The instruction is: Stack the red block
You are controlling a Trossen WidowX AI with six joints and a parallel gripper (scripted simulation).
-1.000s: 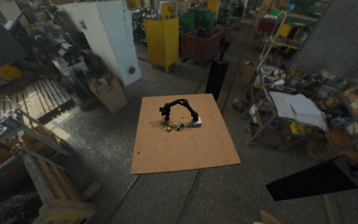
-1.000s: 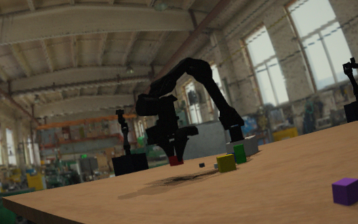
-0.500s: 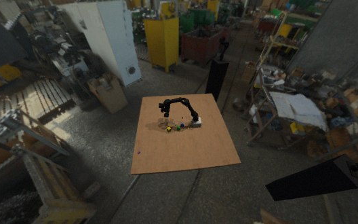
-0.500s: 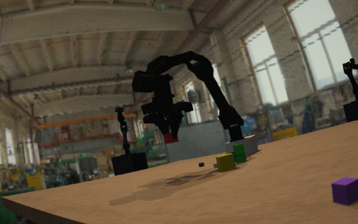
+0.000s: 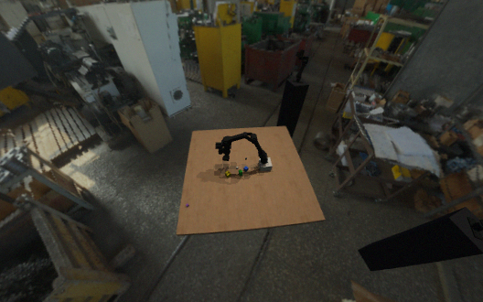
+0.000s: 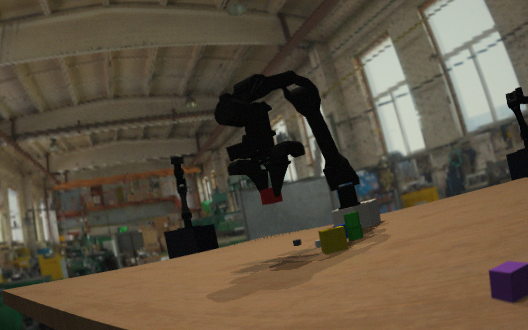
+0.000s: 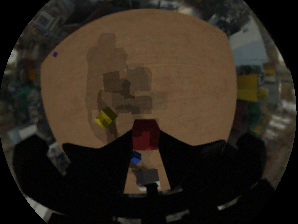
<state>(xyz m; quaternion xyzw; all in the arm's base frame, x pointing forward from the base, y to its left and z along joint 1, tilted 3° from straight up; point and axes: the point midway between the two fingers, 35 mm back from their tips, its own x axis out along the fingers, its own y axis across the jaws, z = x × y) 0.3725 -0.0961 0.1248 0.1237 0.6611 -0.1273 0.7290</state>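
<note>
The red block [image 6: 271, 198] [image 7: 146, 137] is held between the fingertips of my gripper [image 6: 271, 193] [image 7: 145, 131] [image 5: 226, 158], which is shut on it. The exterior view shows the block raised well above the table, with its underside free, left of the green tower and higher than its top. The green tower [image 6: 353, 226] [image 5: 241, 172] is a narrow upright stack standing near the arm's base. It cannot be made out in the wrist view.
A yellow block [image 5: 228, 174] [image 6: 333, 240] [image 7: 105, 118] stands close to the tower. A blue block [image 5: 246, 168] [image 7: 135, 158] is on its base side. A small dark cube [image 6: 297, 242] and a small grey one [image 6: 317, 244] lie nearby. A purple block [image 5: 187, 205] [image 6: 510, 281] [image 7: 55, 54] is far off.
</note>
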